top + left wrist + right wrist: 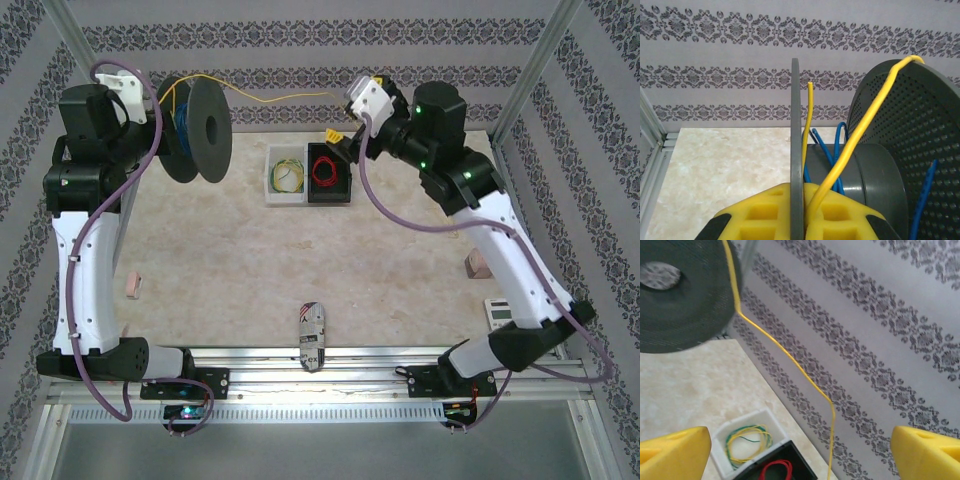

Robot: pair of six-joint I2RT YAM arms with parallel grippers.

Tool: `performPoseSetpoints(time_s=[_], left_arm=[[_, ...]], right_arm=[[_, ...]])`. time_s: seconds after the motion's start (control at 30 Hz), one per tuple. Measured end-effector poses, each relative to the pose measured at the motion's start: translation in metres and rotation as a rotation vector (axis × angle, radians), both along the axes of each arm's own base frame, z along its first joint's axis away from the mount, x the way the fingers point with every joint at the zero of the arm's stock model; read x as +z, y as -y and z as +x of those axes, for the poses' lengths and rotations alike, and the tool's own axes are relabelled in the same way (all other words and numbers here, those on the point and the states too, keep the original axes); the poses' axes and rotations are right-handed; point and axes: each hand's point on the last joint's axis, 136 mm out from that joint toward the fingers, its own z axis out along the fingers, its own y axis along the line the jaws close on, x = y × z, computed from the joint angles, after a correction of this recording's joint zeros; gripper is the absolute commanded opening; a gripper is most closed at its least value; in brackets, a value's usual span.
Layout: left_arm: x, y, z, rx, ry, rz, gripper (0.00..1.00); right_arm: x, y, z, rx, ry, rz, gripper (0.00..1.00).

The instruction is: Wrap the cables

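Yellow cable (790,361) from spool (680,300), apparently loose, crosses gaping right tool (800,440).

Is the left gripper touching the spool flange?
Touching. The left wrist view shows the left gripper shut on the gray spool flange, pressing both its faces.

Grey damask-striped wallpaper (300,45) surrounds a beige marbled tabletop (240,280) inside aluminium posts (540,60).

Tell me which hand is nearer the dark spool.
Left. The left hand grips the spool by its flange; the right hand is open off to its right, by the bins.
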Motion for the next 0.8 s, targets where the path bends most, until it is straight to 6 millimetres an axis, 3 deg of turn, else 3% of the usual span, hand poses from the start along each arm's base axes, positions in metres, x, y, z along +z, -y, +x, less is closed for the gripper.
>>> performPoseSetpoints(time_s=[0.17, 0.3, 0.37, 0.43, 0.47, 0.5, 0.53, 0.7, 0.8], left_arm=[[0.017, 0.006, -0.011, -0.029, 0.023, -0.009, 0.0], [0.037, 0.011, -0.021, -0.054, 0.065, -0.014, 0.0], [0.046, 0.014, -0.026, -0.069, 0.079, -0.017, 0.0], [0.051, 0.016, -0.03, -0.08, 0.086, -0.02, 0.0], [0.054, 0.017, -0.032, -0.085, 0.088, -0.02, 0.0], [0.055, 0.018, -0.034, -0.092, 0.087, -0.02, 0.0], [0.055, 0.019, -0.035, -0.096, 0.085, -0.02, 0.0], [0.049, 0.022, -0.041, -0.125, 0.042, -0.007, 0.0], [0.046, 0.029, -0.045, -0.169, 0.011, -0.001, 0.0]], right_arm=[[-0.052, 0.005, 0.067, -0.043, -0.083, -0.024, 0.9], [-0.088, 0.009, 0.109, -0.067, -0.144, -0.033, 0.86], [-0.096, 0.01, 0.127, -0.075, -0.154, -0.03, 0.77], [-0.094, 0.011, 0.139, -0.083, -0.147, -0.017, 0.6], [-0.092, 0.011, 0.144, -0.086, -0.144, -0.01, 0.45], [-0.09, 0.012, 0.149, -0.086, -0.139, -0.003, 0.17], [-0.086, 0.011, 0.152, -0.081, -0.13, 0.004, 0.0], [-0.068, 0.01, 0.171, -0.084, -0.099, 0.042, 0.0], [-0.055, 0.009, 0.195, -0.093, -0.068, 0.073, 0.0]])
